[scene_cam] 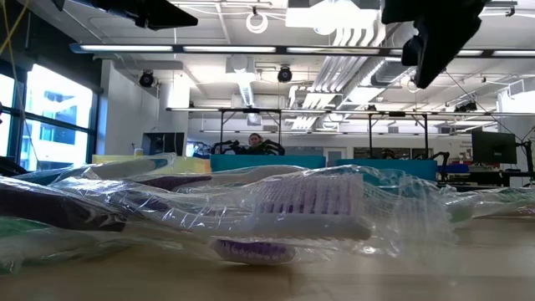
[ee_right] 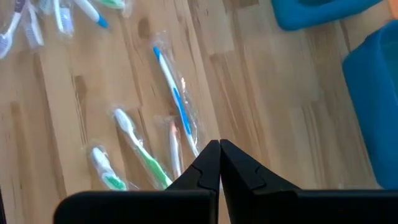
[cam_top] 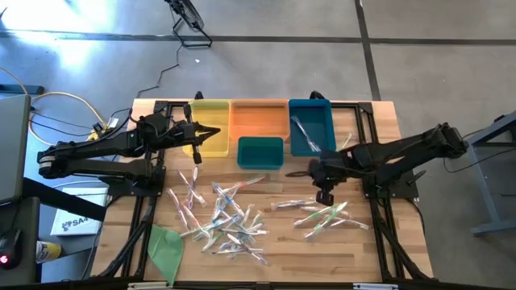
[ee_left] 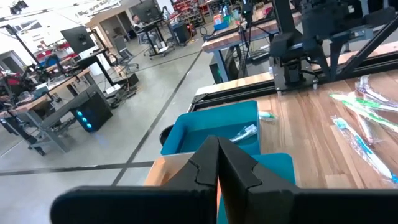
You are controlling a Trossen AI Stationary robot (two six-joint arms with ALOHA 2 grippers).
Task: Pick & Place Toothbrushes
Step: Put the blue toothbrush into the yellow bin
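Dozens of toothbrushes [cam_top: 230, 217] are lying scattered mid-table. The right gripper [cam_top: 292, 173], clenched and empty, is hovering nearer; a blue-striped toothbrush [ee_right: 174, 99] is lying lengthwise ahead of its jaws. The left gripper [cam_top: 211, 134], also clenched, is waiting over the yellow bin [cam_top: 211, 109].

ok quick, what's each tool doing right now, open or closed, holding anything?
Left tool: closed, holding nothing, above the yellow bin.
Right tool: closed, holding nothing, over the toothbrushes.
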